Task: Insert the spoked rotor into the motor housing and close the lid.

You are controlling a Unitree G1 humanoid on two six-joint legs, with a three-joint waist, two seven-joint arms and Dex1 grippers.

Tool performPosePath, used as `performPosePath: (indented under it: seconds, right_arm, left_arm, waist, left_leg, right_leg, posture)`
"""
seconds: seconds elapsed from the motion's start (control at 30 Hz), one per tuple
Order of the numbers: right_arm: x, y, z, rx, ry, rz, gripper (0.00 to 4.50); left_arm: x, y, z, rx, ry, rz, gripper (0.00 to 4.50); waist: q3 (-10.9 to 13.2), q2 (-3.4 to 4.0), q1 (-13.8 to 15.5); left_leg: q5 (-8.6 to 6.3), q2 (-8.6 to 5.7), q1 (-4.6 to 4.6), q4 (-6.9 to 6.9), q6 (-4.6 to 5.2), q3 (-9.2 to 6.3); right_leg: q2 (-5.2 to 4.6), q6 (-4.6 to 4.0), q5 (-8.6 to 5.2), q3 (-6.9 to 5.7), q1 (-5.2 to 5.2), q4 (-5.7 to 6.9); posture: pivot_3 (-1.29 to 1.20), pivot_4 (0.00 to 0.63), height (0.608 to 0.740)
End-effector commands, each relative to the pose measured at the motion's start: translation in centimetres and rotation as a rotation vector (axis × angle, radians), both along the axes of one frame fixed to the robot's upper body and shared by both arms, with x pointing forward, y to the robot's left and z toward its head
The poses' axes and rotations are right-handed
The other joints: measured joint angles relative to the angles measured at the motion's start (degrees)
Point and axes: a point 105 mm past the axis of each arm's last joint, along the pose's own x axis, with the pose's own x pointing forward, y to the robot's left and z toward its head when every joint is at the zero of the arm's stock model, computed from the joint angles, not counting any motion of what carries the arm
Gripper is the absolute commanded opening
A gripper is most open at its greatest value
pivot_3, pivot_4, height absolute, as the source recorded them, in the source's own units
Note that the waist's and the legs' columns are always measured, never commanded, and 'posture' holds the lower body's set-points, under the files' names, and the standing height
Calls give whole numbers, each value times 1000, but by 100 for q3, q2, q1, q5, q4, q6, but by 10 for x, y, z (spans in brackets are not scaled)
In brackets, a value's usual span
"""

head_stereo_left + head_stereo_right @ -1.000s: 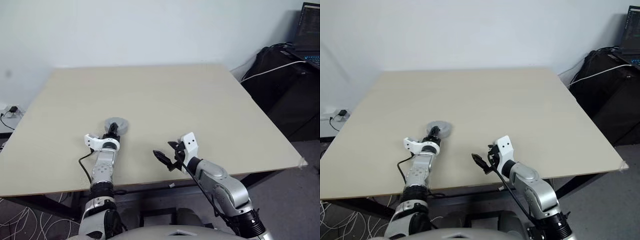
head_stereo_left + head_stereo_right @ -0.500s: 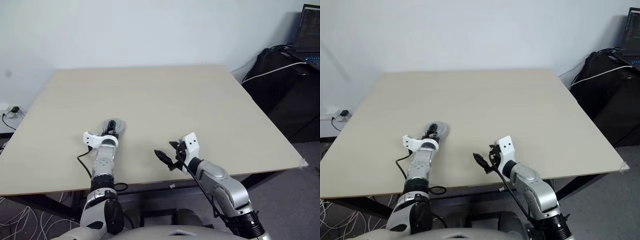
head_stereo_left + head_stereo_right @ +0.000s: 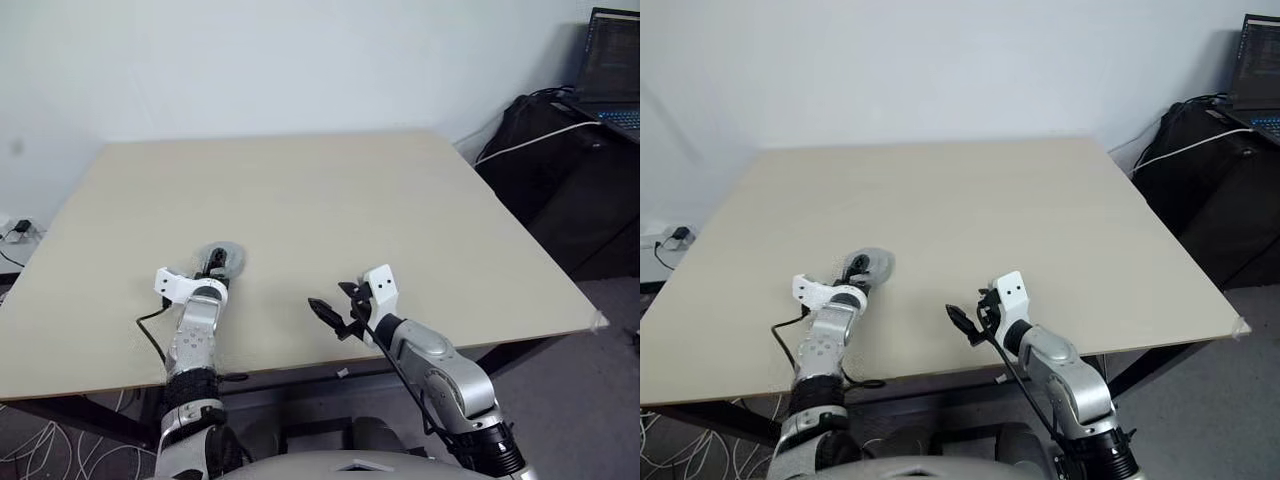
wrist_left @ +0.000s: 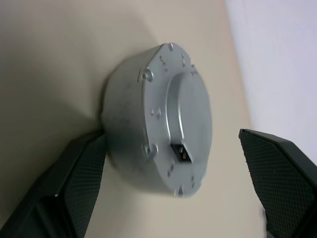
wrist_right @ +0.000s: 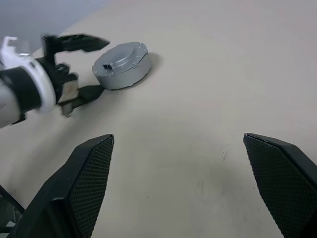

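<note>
A round silver-grey motor unit (image 3: 225, 258) lies flat on the tan table (image 3: 360, 200), near its front left. Its top is the lid (image 4: 171, 116), plain with a raised hub and a small dark slot, also seen in the right wrist view (image 5: 121, 60). The motor housing and the spoked rotor are hidden beneath the lid. My left gripper (image 3: 211, 267) is open just short of the unit; its fingers (image 4: 79, 183) flank the unit without touching it. Toward the front centre, my right gripper (image 3: 335, 308) hangs open above the table with nothing between its fingers (image 5: 84, 183).
A black bag (image 3: 560, 150) with a white cable and a laptop (image 3: 612, 60) stand off the table's right side. The front edge of the table runs just under both arms. Cables lie on the floor at the left.
My left gripper has opened, let go of the unit and shifted slightly to the left. The unit stays put. The right arm has not moved.
</note>
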Motion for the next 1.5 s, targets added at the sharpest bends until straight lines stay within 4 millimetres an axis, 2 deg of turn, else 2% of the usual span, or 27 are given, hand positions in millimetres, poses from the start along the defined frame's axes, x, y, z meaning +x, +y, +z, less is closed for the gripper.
performPosePath:
  seconds: [0.03, 0.13, 0.27, 0.33, 0.4, 0.57, 0.63, 0.73, 0.87, 1.1, 1.5]
  right_arm:
    - [4, -1, 11, 23, -36, -5, 4500]
    - [4, -1, 11, 22, -34, -5, 4500]
    - [3, -5, 12, 22, -37, -8, 4500]
    - [3, -8, 13, 18, -51, -14, 4500]
    - [4, -14, 13, 0, -89, -53, 4500]
    - [4, -30, 11, -84, -223, -150, 4500]
    - [4, -37, 13, -104, -285, -201, 4500]
    - [0, -53, 11, -167, -379, -280, 4500]
    - [-10, -71, -1, -230, -398, -390, 4500]
    - [-26, -90, -15, -245, -361, -526, 4500]
    - [-24, -88, -13, -233, -356, -556, 4500]
  left_arm:
    - [-34, -51, -26, -153, 96, -46, 4481]
    - [-48, -54, -29, -158, 127, -67, 4481]
    - [-54, -52, -10, -74, 69, -124, 4481]
    - [-54, -52, 7, 58, -11, -204, 4481]
    - [-54, -50, 26, 275, -120, -290, 4481]
    - [-58, -49, 45, 656, -267, -379, 4481]
    - [-59, -50, 48, 777, -302, -396, 4481]
    - [-64, -53, 50, 1056, -353, -441, 4481]
    - [-72, -50, 40, 1210, -339, -417, 4481]
    - [-84, -41, 30, 1198, -275, -349, 4481]
    - [-85, -37, 29, 1178, -251, -335, 4481]
  waist:
    - [-3, 3, -7]
    - [-21, 28, -14]
    - [-26, 37, 1]
    - [-25, 36, 4]
    - [-20, 31, 23]
    - [-14, 37, 26]
    - [-13, 45, 8]
    - [-12, 48, 18]
    - [-9, 53, 49]
    - [3, 67, 64]
    - [7, 73, 59]
  left_leg:
    - [0, 2, 0, 0, 0, 0]
    - [-14, 2, 13, -4, -13, 4]
    - [-22, 1, 31, -4, -19, 6]
    - [-22, 1, 31, -4, -19, 7]
    - [-23, -2, 29, -4, -19, 9]
    - [-21, -3, 4, -4, -21, 8]
    - [-21, 2, 4, -10, -23, 8]
    - [-21, 2, 3, -17, -23, 10]
    - [-22, -1, 1, -19, -22, 8]
    - [-22, 7, -5, -18, -22, 5]
    - [-22, 9, -9, -17, -21, 3]
  right_leg:
    - [1, -2, -3, -1, -7, 0]
    - [-5, 20, -20, 1, -8, -6]
    - [-8, 23, -25, 1, 4, -5]
    - [-10, 24, -26, 1, 6, -6]
    - [-13, 23, -26, 0, 6, -9]
    - [-13, 21, -27, -3, -19, -9]
    - [-11, 18, -29, -4, -23, -8]
    - [-12, 16, -31, -2, -26, -10]
    - [-18, 16, -33, -3, -26, -11]
    - [-31, 19, -36, -7, -29, -6]
    - [-26, 17, -41, -18, -29, -6]
  posture:
    - [0, 0, 740]
    - [0, 0, 740]
    - [0, 0, 740]
    - [0, 0, 740]
    - [0, 0, 740]
    - [0, 0, 740]
    - [0, 0, 740]
    - [0, 0, 740]
    - [0, 0, 740]
    - [0, 0, 740]
    - [0, 0, 740]
